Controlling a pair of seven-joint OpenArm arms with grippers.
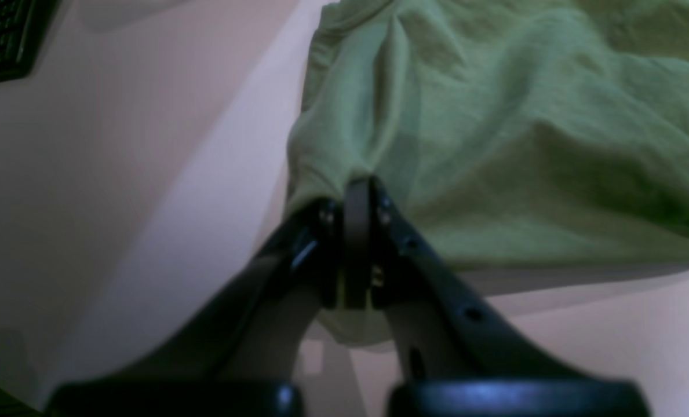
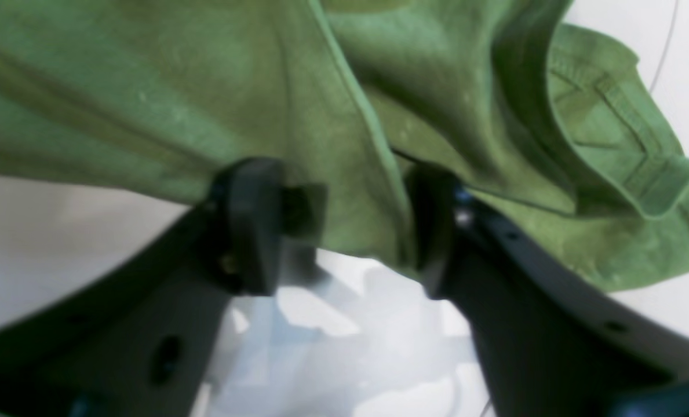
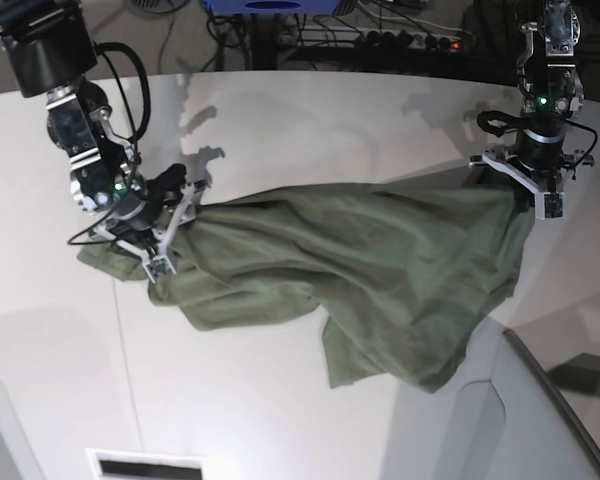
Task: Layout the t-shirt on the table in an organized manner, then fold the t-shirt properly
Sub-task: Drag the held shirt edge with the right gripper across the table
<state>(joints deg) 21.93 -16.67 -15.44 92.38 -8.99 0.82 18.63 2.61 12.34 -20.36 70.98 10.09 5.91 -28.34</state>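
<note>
Power strip (image 3: 412, 40) w/ cables (image 3: 185, 30) on floor behind; blue base (image 3: 270, 6) top centre; vent slot (image 3: 145, 467) bottom left.

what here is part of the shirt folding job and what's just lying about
Part of the job:
- olive-green cotton t-shirt
- matte white tabletop
- left claw, shut on the shirt
- right claw, around a fold

Lying about:
- black cables and power strip behind the table
</note>
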